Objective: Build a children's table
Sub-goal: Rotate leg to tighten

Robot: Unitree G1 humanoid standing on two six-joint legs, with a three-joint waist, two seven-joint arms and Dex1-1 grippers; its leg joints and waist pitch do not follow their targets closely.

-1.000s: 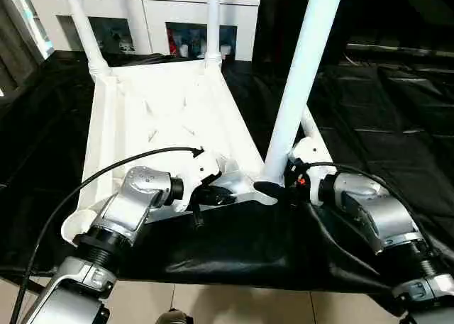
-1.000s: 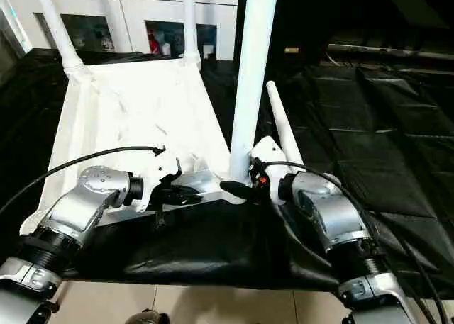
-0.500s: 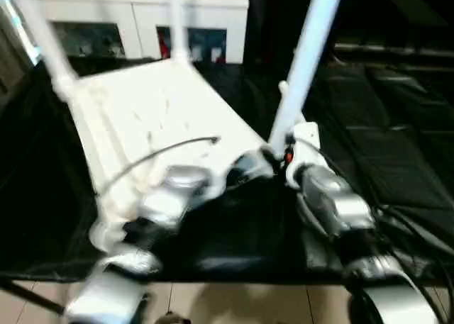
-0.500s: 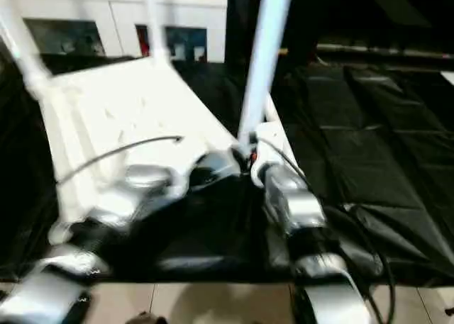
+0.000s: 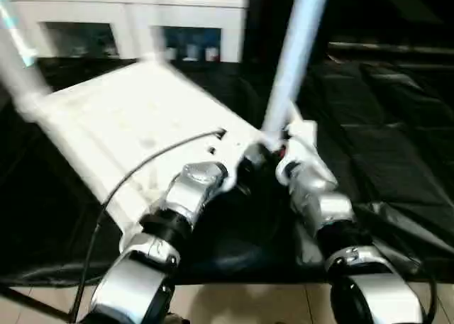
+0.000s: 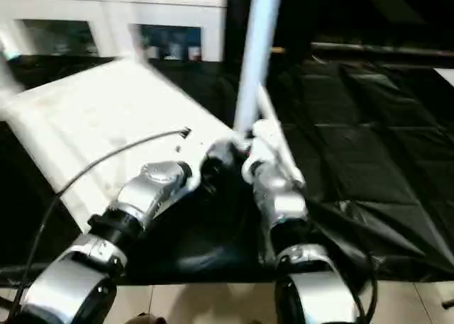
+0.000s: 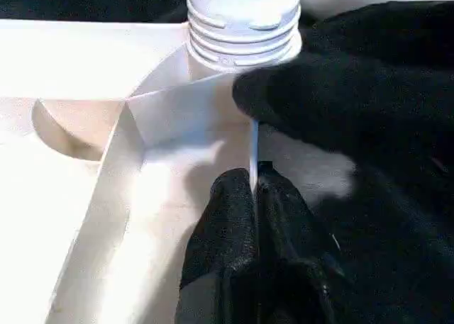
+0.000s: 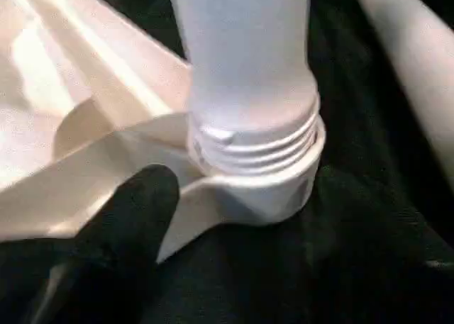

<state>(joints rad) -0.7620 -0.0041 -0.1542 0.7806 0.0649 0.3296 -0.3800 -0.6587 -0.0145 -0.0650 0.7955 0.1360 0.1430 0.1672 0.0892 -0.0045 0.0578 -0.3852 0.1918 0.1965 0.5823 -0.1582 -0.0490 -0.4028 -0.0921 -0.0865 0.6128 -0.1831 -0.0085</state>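
Black sheeting covers the counter (image 5: 397, 168) on which the upturned tabletop (image 5: 135, 125) lies, judged light, stiff and slick, best taken by thin ribs as the left pincer (image 7: 254, 196) pinches its rim rib, while the right pincer (image 8: 135, 218) appears spread beside the leg (image 8: 245, 69) threaded into the corner socket (image 8: 269, 186).

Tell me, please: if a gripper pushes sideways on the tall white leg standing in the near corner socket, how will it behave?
The leg looks like a stiff plastic tube, so it should hardly bend. It rises high above its socket, so a push higher up would probably lever the tabletop. Threads still show above the socket, so it may not be fully seated.
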